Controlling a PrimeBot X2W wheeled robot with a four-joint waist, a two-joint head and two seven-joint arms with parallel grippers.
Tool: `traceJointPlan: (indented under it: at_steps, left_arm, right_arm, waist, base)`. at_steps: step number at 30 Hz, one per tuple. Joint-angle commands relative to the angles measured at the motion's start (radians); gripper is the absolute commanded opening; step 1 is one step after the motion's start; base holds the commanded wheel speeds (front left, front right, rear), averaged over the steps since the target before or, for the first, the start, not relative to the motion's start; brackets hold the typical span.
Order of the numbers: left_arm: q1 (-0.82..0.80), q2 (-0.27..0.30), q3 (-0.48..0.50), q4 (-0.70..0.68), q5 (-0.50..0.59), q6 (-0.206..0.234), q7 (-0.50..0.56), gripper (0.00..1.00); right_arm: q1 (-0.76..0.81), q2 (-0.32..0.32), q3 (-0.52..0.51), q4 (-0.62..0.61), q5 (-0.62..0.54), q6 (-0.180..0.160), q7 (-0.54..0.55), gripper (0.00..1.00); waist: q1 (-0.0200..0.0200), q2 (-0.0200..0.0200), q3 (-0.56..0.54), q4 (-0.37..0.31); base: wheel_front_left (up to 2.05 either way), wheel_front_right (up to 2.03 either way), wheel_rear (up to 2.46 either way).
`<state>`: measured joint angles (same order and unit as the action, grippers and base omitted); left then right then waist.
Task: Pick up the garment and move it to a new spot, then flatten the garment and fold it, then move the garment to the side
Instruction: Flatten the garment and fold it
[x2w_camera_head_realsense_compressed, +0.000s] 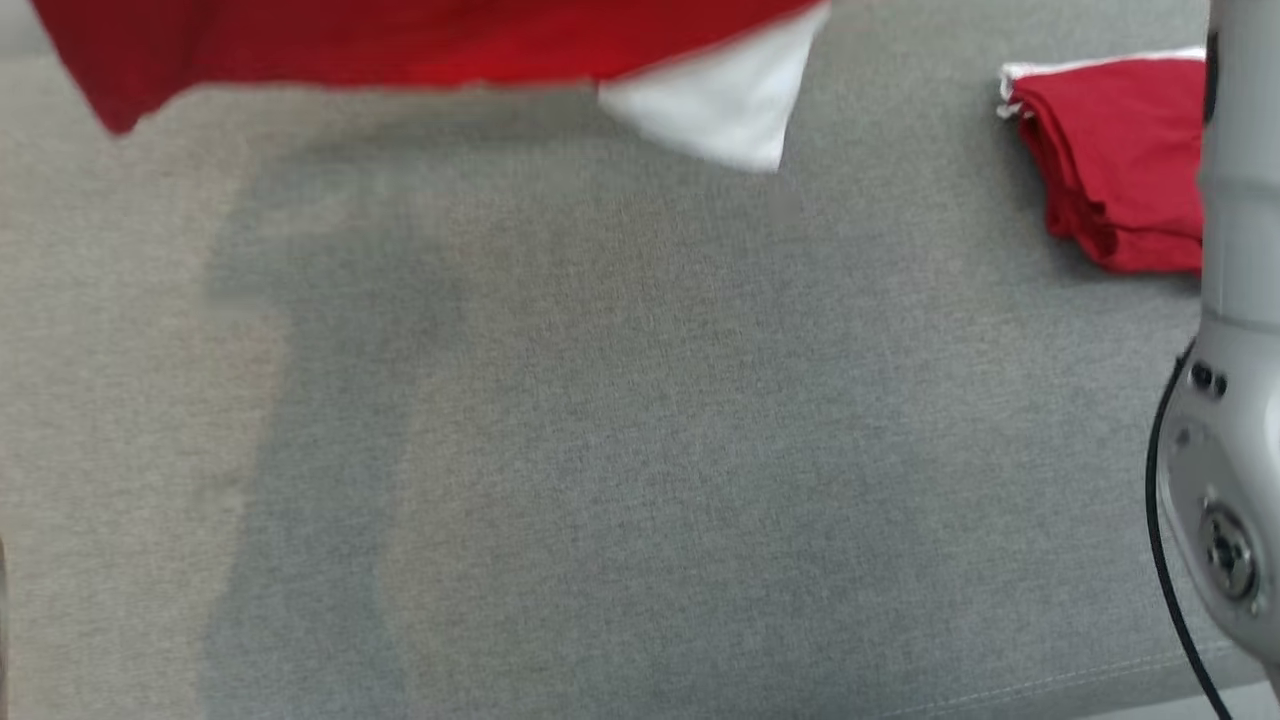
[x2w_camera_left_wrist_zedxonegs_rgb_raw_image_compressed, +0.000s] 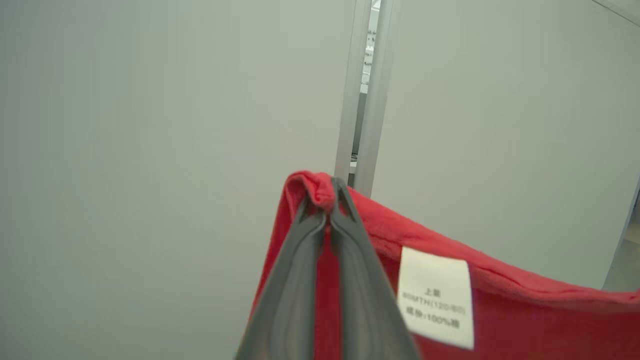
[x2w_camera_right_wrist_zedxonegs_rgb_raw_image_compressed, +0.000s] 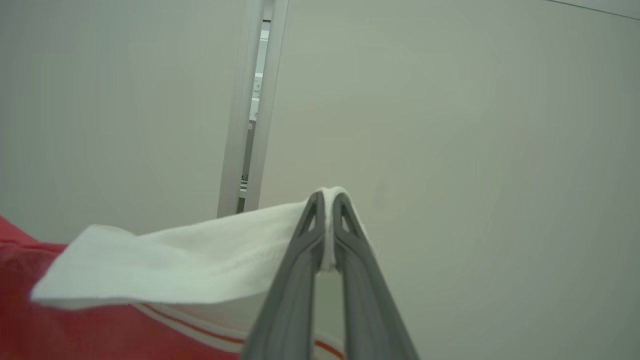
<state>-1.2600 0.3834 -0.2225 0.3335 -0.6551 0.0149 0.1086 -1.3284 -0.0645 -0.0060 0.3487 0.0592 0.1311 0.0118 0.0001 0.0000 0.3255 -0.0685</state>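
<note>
Dark left gripper (x2w_camera_left_wrist_zedxonegs_rgb_raw_image_compressed: 329, 200) and right gripper (x2w_camera_right_wrist_zedxonegs_rgb_raw_image_compressed: 327, 210): both closed on the red-and-white fabric garment (x2w_camera_head_realsense_compressed: 400, 40).
Little cloth sits between the tips; stretching may pull it free.

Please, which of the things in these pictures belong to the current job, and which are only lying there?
Belonging to the job:
- red fabric garment with a white section, held up
- left end effector, shut on its red edge
- right end effector, shut on its white corner
- grey woven surface below

Just lying about:
- folded red cloth with white trim
- pale wall panels
</note>
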Motion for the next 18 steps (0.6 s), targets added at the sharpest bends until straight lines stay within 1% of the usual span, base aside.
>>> traceJointPlan:
  at_steps: [1,5,10,14,18]
  left_arm:
    - [-0.049,-0.011,-0.008,0.064,0.026,-0.015,-0.044,0.00]
    - [-0.162,-0.035,-0.028,0.234,0.068,-0.050,-0.156,0.00]
    - [-0.226,-0.067,-0.058,0.402,0.099,-0.089,-0.292,0.00]
    - [-0.218,-0.080,-0.067,0.491,0.092,-0.118,-0.344,0.00]
    - [-0.170,-0.081,-0.051,0.540,0.063,-0.136,-0.368,0.00]
  right_arm:
    - [-0.043,0.006,-0.009,0.057,-0.024,-0.001,-0.035,0.00]
    - [-0.152,0.013,-0.033,0.190,-0.081,-0.001,-0.129,0.00]
    - [-0.173,0.013,-0.024,0.316,-0.059,-0.001,-0.216,0.00]
    - [-0.136,0.012,0.002,0.368,-0.026,-0.001,-0.257,0.00]
    - [-0.065,0.013,0.066,0.361,0.017,-0.001,-0.275,0.00]
  waist:
    - [-0.0001,0.0000,0.129,-0.027]
    - [-0.0001,0.0000,0.174,-0.028]
    - [-0.0001,0.0000,0.243,-0.022]
    - [-0.0001,0.0000,0.291,-0.026]
    - [-0.0001,0.0000,0.319,-0.028]
  base:
    - [0.00,0.00,0.00]
    - [0.00,0.00,0.00]
    - [0.00,0.00,0.00]
    - [0.00,0.00,0.00]
    - [0.00,0.00,0.00]
